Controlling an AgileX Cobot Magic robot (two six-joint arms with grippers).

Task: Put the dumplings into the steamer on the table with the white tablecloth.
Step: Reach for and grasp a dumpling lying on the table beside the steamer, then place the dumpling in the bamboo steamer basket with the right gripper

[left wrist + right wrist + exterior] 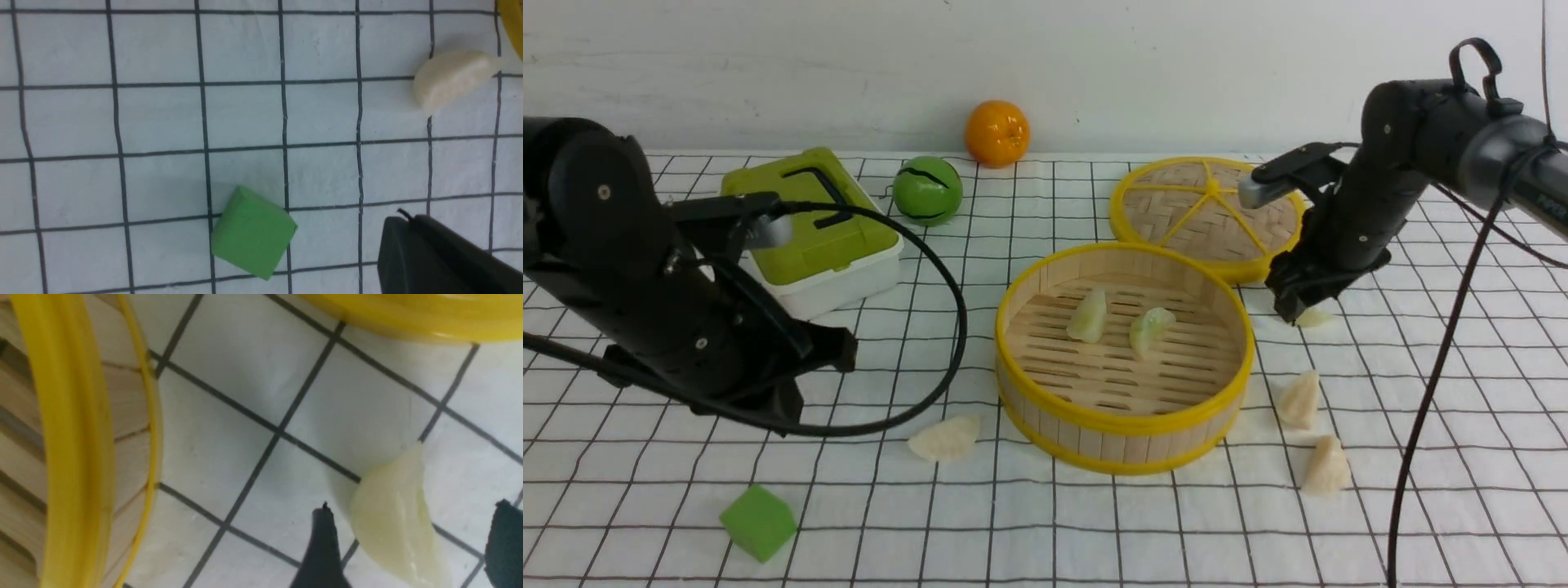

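Observation:
The steamer (1094, 422) stands mid-table on the white tablecloth (645, 490), with two pale green dumplings (1088, 314) (1150, 329) on its slatted floor. Cream dumplings lie on the cloth at its front left (946, 438) and to its right (1298, 400) (1326, 467). My right gripper (1290, 309) is low beside the steamer's right rim, open. In the right wrist view its fingers (322, 547) straddle a pale green dumpling (398, 526) lying on the cloth, with gaps on both sides. My left gripper (402, 222) hovers shut and empty over the cloth near a cream dumpling (449, 79).
The woven lid (1205, 208) lies behind the steamer, close to the right arm. A green-lidded white box (809, 229), a green ball (927, 189) and an orange (996, 132) sit at the back left. A green cube (758, 523) lies front left. The left arm's cable (960, 327) loops toward the steamer.

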